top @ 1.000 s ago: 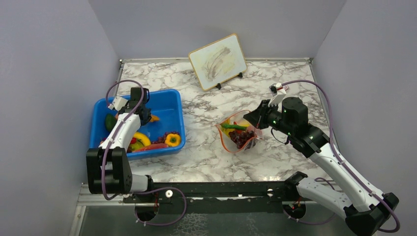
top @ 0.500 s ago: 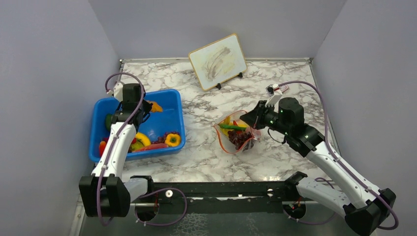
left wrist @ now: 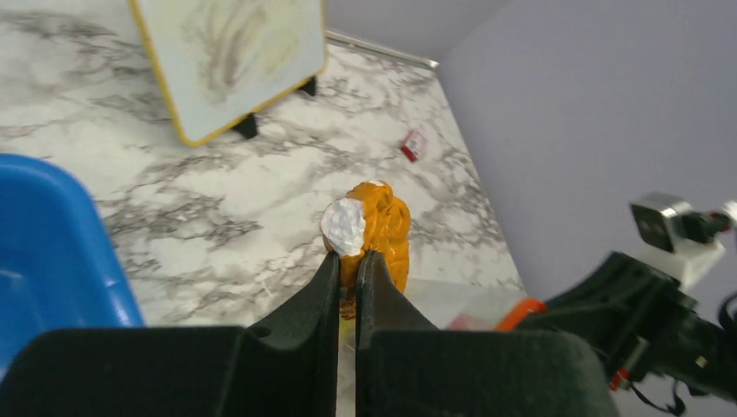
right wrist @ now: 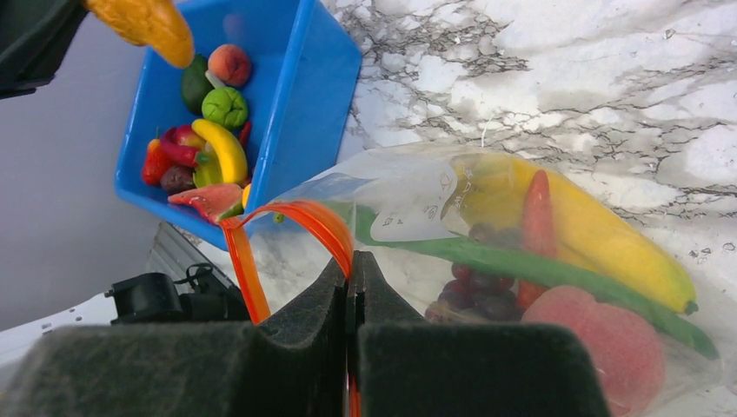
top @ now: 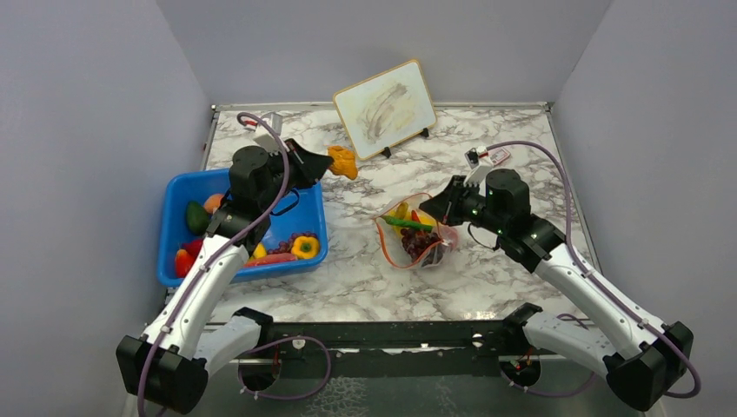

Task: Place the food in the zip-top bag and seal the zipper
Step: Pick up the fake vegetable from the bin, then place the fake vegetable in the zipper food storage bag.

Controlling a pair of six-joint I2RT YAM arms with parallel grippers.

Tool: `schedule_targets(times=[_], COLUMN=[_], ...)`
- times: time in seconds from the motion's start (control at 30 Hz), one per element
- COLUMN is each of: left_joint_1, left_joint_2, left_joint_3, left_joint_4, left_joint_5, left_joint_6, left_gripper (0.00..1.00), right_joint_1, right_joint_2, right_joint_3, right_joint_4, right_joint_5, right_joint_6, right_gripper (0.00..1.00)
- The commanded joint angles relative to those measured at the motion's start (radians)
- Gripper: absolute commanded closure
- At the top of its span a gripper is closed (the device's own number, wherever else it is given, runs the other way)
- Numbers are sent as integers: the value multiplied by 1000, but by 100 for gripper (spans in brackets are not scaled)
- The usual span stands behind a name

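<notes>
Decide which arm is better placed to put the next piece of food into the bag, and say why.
Left. The left gripper is shut on an orange food piece, held in the air between the bin and the bag. The right gripper is busy pinching the bag's orange rim, holding its mouth open.

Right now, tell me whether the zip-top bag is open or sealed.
Open: the zipper gapes in a loop; right fingers pinch the bag.

I see a white marble-patterned tabletop (top: pixel 365 261) boxed in by plain lilac-grey walls (top: pixel 96 104) on three sides. A yellow-framed board (top: pixel 385 109) leans on a small stand at the far edge, under even light.
</notes>
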State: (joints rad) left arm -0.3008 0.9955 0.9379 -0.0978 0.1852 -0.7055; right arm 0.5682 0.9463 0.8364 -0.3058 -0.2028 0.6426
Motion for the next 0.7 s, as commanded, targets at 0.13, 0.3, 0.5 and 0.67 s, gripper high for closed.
schedule_targets(times=[0.13,0.3,0.5,0.67], left_joint_1=[-110,-166,-318,-430], left_joint_2=[-23,-29,21,75], left_joint_3=[-26,-61,-140,-160], left_joint_4=[259,337,400,417], left_joint_5=[266,313,277,242], left_joint_6=[-34,-78,-51,5], left_gripper=[100,100,100,100], right_joint_1=[2,2,2,2], right_joint_2=[40,59,75,70], right_joint_3=[28,42,49,64], right_joint_4=[64,73,83,71], right_joint_5=[40,37,40,50], right_joint_6=[18,23,26,19], right_gripper=[99,99,99,99])
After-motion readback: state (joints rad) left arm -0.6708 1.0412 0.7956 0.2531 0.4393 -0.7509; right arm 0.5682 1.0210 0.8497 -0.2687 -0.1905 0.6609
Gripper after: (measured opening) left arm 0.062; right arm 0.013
